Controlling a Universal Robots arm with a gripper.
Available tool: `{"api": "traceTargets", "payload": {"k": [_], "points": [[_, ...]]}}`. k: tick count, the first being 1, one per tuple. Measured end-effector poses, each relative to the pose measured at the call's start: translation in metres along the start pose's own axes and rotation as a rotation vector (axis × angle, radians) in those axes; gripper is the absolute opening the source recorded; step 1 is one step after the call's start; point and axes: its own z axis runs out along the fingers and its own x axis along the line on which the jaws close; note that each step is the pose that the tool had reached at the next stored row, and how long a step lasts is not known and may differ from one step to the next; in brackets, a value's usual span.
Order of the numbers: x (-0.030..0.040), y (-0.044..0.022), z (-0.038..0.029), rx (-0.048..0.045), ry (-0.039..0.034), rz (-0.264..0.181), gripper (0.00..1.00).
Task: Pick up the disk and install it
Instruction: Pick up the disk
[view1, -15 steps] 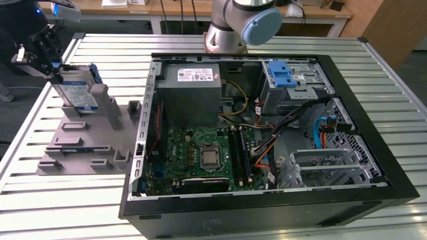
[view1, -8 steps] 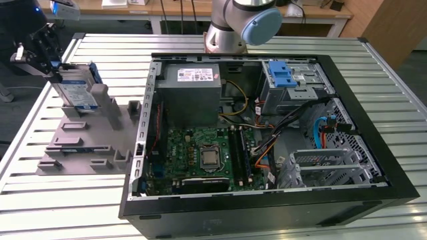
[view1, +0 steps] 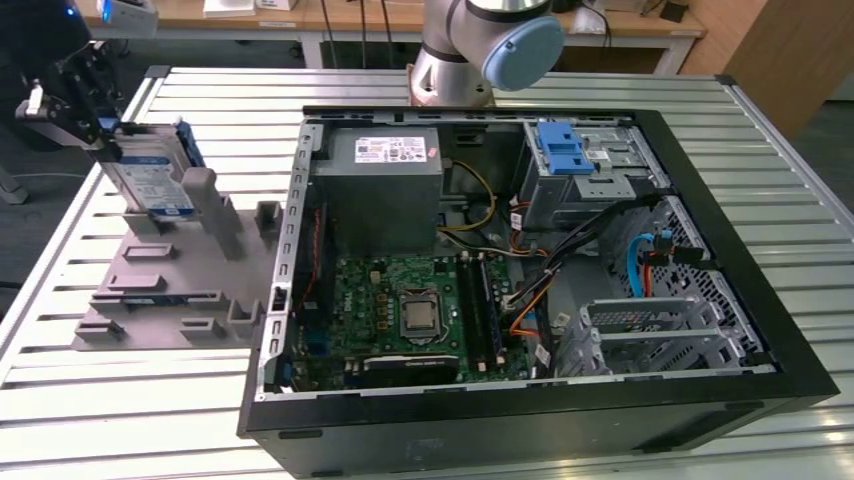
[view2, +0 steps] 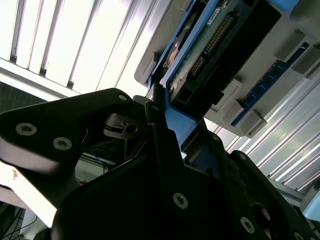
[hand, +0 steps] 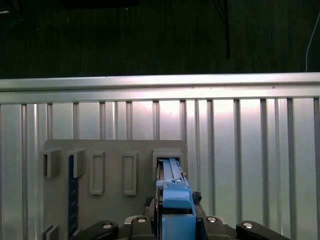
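Gripper (view2: 165, 115) clamped on disk (view2: 200, 55), fingertips (view2: 155, 107) largely hidden, grey stand (hand: 112, 150) partly cut off

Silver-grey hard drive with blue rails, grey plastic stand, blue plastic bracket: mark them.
Silver-grey hard drive (view1: 151, 183), exterior view, labelled face.
Grey plastic stand (view1: 147, 325), exterior view, flat base.
Blue plastic bracket (view1: 563, 150), exterior view, top face.
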Motion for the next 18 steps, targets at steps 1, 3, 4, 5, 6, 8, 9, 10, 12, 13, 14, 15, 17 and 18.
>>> {"api": "traceTargets", "payload": {"k": [1,3,4,5,6,8,9,10,12,13,14,15,17,18], "points": [[0.0000,0.0000,-0.0007,0.0000,0.0000,0.000,0.36],[0.0000,0.0000,-0.0019,0.0001,-0.0001,0.000,0.36],[0.0000,0.0000,-0.0025,0.0002,-0.0001,0.000,0.36],[0.0000,0.0000,-0.0031,0.0000,0.0000,0.000,0.36],[0.0000,0.0000,-0.0036,0.0001,-0.0001,0.000,0.36],[0.0000,0.0000,-0.0049,0.0000,0.0000,0.000,0.36],[0.0000,0.0000,-0.0056,0.0000,0.0000,0.000,0.36],[0.0000,0.0000,-0.0063,0.0000,0.0000,0.000,0.36],[-0.0001,0.0000,-0.0076,0.0000,0.0000,0.000,0.36],[-0.0001,0.0000,-0.0081,0.0001,-0.0001,0.000,0.36],[-0.0001,0.0000,-0.0088,0.0000,0.0000,0.000,0.36],[-0.0001,0.0000,-0.0094,0.0001,-0.0001,0.000,0.36],[-0.0001,0.0001,-0.0103,0.0001,0.0000,0.000,0.36],[-0.0001,0.0000,-0.0108,0.0000,0.0000,0.000,0.36]]}}
